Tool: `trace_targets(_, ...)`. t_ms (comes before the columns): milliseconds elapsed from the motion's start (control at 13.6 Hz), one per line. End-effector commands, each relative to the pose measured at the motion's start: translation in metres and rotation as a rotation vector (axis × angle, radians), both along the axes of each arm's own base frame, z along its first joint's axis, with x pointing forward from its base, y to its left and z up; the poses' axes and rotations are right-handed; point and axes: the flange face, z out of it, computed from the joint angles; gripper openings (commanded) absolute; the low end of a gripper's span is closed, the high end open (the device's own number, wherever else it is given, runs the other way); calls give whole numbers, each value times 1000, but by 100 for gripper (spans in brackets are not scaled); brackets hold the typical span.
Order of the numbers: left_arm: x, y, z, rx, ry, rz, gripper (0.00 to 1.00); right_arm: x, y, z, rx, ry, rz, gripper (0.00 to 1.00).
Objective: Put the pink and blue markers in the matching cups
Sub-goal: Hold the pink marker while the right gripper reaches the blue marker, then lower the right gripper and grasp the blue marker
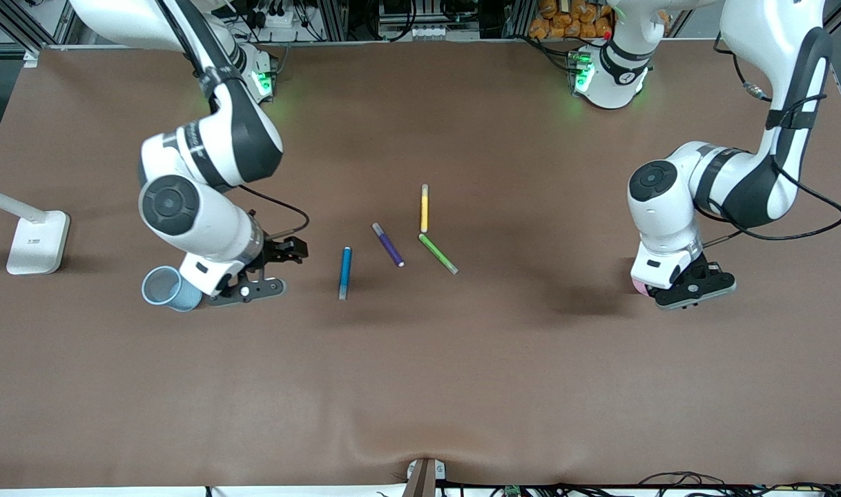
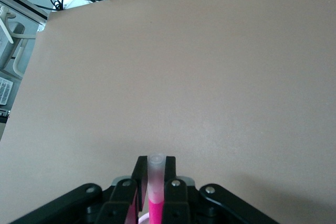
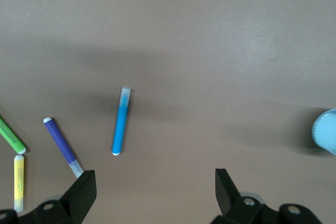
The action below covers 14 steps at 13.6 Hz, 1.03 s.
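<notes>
The blue marker (image 1: 344, 273) lies on the brown table, its greyish cap nearer the front camera; it also shows in the right wrist view (image 3: 121, 121). The light blue cup (image 1: 165, 286) stands toward the right arm's end and shows at the edge of the right wrist view (image 3: 326, 131). My right gripper (image 1: 293, 268) is open and empty between the cup and the blue marker (image 3: 153, 182). My left gripper (image 2: 156, 166) is shut on the pink marker (image 2: 156, 208), held upright with its pale cap up, over the pale pink cup (image 1: 639, 286). The left gripper (image 1: 697, 284) hides most of that cup.
A dark purple marker (image 1: 388, 244), a yellow marker (image 1: 424, 208) and a green marker (image 1: 438, 253) lie mid-table beside the blue one, toward the left arm's end. A white stand base (image 1: 37, 241) sits at the right arm's end of the table.
</notes>
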Motion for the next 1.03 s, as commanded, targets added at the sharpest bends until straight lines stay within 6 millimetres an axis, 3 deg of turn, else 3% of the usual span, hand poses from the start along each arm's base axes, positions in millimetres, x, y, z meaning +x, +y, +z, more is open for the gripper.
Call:
trace_targets(0, -9, 6, 0, -11, -21, -2, 0, 1, 18, -23, 1, -12, -36, 100)
trace_targets(293, -10, 9, -5, -14, -13, 5, 0, 4, 37, -58, -12, -59, -83, 100)
trace_targets(660, -11, 12, -14, -26, -12, 31, 0, 10, 46, -126, -14, -86, -72, 100)
trace_targets(807, -10, 10, -13, -21, -15, 24, 32, 8, 48, -135, -20, -78, -93, 100)
trace_targets(880, -8, 10, -11, -18, -20, 18, 60, 3, 55, -142, -28, -70, -130, 100)
trace_targets(954, -7, 11, -10, -13, -17, 12, 100, -7, 73, -154, -39, -58, -134, 100)
